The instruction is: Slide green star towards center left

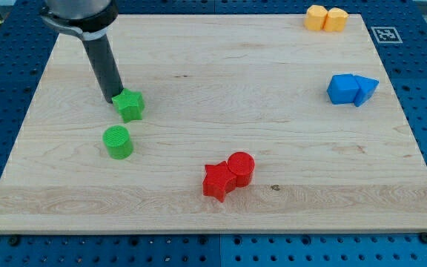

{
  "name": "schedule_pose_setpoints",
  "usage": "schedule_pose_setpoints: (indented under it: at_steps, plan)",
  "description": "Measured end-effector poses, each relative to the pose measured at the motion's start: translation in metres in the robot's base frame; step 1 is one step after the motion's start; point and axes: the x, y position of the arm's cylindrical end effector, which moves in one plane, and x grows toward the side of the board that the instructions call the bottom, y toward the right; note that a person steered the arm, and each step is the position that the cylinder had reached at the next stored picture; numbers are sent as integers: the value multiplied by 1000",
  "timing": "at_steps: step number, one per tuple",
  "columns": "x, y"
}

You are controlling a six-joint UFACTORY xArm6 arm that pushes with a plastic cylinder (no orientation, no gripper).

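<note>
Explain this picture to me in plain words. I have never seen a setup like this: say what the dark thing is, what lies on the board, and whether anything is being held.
The single camera looks down at a slant on a wooden board. The dark rod from the view's top left is the end of a robot arm. It has no hand, so it holds nothing and can only push. My tip sits against the upper left side of the green star. Just below is a green cylinder. Near the bottom centre a red star touches a red cylinder. At the right sit two blue blocks, and at the top right two yellow blocks.
</note>
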Motion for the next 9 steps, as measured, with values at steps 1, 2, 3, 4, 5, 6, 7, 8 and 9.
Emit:
schedule_pose_setpoints:
  at_steps: [1, 2, 3, 4, 5, 6, 7, 8, 9]
  plan:
    - [-12, 17]
    - [-12, 47]
    - [-7, 82]
    - [31, 84]
    - [45, 79]
    - [52, 48]
    - [51, 14]
    - [46, -1]
    - [34, -1]
